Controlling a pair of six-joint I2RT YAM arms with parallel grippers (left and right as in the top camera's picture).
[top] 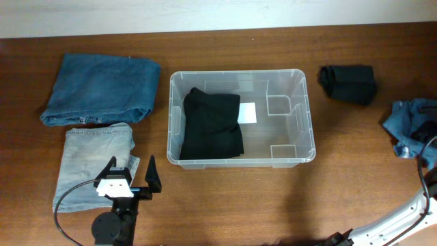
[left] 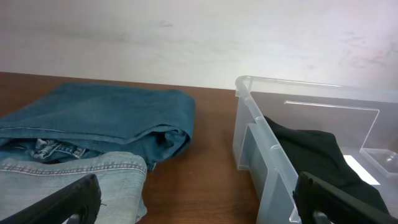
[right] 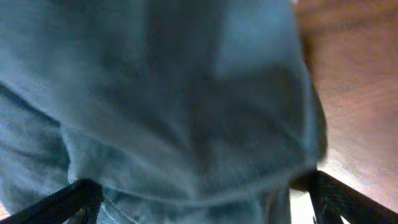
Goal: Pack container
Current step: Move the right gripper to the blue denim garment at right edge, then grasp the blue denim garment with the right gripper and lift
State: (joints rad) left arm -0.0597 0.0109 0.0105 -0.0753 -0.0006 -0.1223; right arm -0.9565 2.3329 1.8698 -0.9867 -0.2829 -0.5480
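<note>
Container [top: 311, 126] sits centre of table [top: 225, 198], black garment [top: 212, 123] inside left. Left pincer [top: 130, 171] and right pincer [right: 199, 199] gape wide, empty. Right's at crumpled denim [right: 186, 93]: if you pinch one loose layer, it could trail over the rim.

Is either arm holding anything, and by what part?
Nothing is held. The left gripper hangs open by the pale jeans; the right gripper, jaws open, is over the crumpled blue garment.
</note>
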